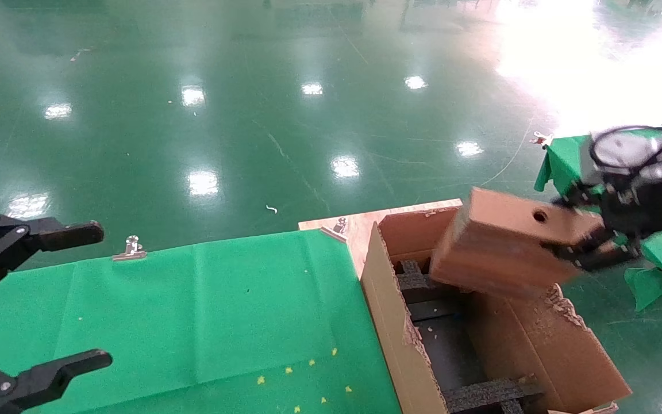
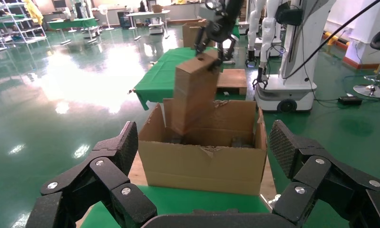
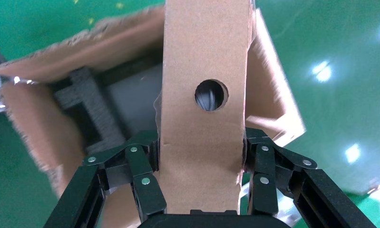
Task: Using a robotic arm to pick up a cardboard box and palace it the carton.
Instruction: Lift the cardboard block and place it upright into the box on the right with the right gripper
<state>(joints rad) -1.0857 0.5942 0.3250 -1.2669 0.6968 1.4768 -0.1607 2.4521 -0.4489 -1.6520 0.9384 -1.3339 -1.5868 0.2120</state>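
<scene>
Right gripper [image 3: 199, 190]: clamped on one end of the box [image 1: 509, 244], which is held tilted above the carton [image 1: 388, 322]; the box's far end is blurred, and the carton floor is partly hidden. Left gripper [image 1: 32, 299]: spread wide, parked.

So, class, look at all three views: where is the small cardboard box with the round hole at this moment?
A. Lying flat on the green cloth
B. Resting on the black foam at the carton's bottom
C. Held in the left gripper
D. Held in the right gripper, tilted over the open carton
D: the right gripper clamps the cardboard box on both sides, holding it tilted above the carton; the left gripper is open and holds nothing.
</scene>
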